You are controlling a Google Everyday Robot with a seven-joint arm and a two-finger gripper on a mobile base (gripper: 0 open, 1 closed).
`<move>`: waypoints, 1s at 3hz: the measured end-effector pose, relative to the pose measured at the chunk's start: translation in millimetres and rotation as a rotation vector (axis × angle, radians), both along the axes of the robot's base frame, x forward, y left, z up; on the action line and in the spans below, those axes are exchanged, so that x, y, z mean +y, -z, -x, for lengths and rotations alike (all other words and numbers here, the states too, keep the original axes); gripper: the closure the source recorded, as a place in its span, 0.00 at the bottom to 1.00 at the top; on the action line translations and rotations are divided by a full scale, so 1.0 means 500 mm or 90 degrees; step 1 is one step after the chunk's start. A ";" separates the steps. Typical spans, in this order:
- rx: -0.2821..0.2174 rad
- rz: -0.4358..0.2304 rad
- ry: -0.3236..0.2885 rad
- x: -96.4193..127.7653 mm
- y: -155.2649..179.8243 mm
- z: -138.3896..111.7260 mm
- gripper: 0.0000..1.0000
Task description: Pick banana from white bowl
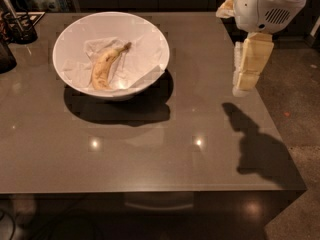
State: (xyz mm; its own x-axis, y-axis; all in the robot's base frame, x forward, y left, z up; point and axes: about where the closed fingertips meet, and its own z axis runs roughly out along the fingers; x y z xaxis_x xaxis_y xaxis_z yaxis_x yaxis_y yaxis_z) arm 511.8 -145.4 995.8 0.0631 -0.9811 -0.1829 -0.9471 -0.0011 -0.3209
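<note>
A yellow banana (pixel 106 66) with brown speckles lies in the large white bowl (pixel 75 34) at the back left of the table, on crumpled white paper (pixel 145 54). Its dark stem tip points to the back right. My gripper (pixel 245 86) hangs from the white arm at the right side of the table, above its right edge. It is well to the right of the bowl and holds nothing that I can see.
The bowl stands on a dark grey glossy table (pixel 150 154). A black holder with utensils (pixel 17 26) stands at the back left corner. A dark object (pixel 5 54) sits at the left edge. Speckled floor (pixel 295 99) lies to the right.
</note>
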 end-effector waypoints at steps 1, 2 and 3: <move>-0.028 0.015 -0.044 0.045 -0.010 -0.073 0.00; -0.028 0.034 -0.095 0.102 -0.006 -0.146 0.00; -0.049 0.055 -0.149 0.162 -0.024 -0.176 0.00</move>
State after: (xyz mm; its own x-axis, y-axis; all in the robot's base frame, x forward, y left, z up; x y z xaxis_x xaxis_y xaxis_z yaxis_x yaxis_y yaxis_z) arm 599.7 -64.2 1008.1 0.3002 -0.9501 -0.0850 -0.8909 -0.2474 -0.3808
